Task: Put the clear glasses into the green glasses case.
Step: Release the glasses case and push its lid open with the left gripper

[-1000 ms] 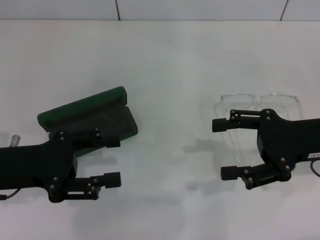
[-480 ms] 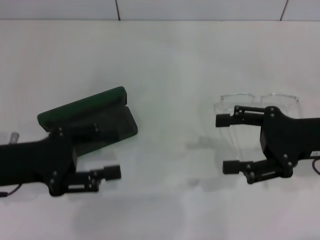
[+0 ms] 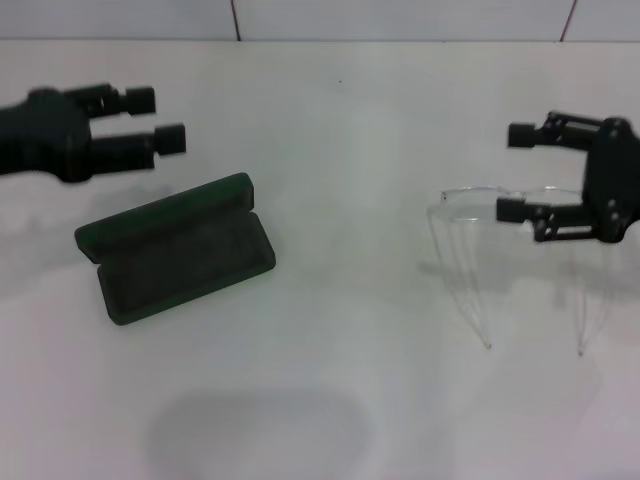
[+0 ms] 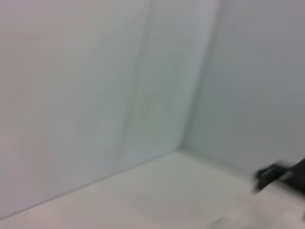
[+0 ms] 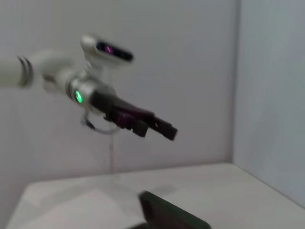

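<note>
We are only approaching: the transparent clear glasses (image 3: pixel 510 255) are lying right on the white worktop (image 3: pixel 340 130), the dark green hinged glasses case (image 3: pixel 175 250) open left. Both the right gripper (image 3: pixel 512 172) and left gripper (image 3: pixel 160 118) are hovering with jaws spread, gripping nothing. Next, the left must descend onto the case.

Bright, even light washing the white table (image 3: pixel 340 130), soft grey shadow pooling at lower centre of the head view, left gripper (image 3: pixel 150 118) smearing with motion blur at upper left, both wrist views looking hazy and unfocused
</note>
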Tool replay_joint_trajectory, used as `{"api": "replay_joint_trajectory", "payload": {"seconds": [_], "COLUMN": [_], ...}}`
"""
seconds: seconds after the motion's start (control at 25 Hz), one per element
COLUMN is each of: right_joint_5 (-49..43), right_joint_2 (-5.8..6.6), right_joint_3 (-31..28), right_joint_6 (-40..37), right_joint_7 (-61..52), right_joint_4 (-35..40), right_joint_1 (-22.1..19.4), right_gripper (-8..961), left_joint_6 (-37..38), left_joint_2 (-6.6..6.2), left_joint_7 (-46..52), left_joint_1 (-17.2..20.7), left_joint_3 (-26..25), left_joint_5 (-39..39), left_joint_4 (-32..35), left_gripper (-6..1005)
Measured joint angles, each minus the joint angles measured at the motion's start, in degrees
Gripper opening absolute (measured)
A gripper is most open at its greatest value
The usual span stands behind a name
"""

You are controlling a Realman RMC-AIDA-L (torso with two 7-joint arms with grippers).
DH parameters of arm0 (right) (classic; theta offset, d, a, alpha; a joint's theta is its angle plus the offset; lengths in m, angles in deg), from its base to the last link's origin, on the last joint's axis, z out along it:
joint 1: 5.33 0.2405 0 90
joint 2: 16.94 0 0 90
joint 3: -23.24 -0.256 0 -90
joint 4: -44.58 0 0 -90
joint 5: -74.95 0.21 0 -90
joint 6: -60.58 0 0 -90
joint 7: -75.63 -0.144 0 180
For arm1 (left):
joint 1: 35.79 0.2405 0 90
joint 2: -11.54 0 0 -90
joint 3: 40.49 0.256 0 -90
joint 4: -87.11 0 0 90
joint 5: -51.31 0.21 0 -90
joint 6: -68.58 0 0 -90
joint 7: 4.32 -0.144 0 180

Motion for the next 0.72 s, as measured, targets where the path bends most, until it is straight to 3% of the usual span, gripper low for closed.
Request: {"api": "replay_joint_trajectory", "payload": {"seconds": [0.16, 0.32, 0.72], "right_joint_5": [-0.4, -0.5, -0.5], "right_joint_2": [0.80, 1.27, 1.47], "right_joint_3": [-2.7, -5.0, -6.3], "right_joint_6": [0.3, 0.5, -0.3], "right_joint_7": [-3.2, -5.7, -7.0], "right_joint_4": [3.1, 6.9, 9.3], "right_joint_1": [-0.4, -2.0, -3.7], "right_gripper": [858, 846, 835], "left_joint_6": [-2.5, -2.6, -6.4], "left_joint_2": [1.36, 1.85, 2.78], "left_joint_7": [10.0, 16.1, 17.0], "left_joint_1": [-3.3, -6.5, -8.4], "left_joint_3": [1.0, 6.3, 11.8], "left_joint_5": [13.9, 25.5, 32.4], "left_joint_4": [9.9, 13.6, 10.5], "left_gripper": [769, 769, 768]}}
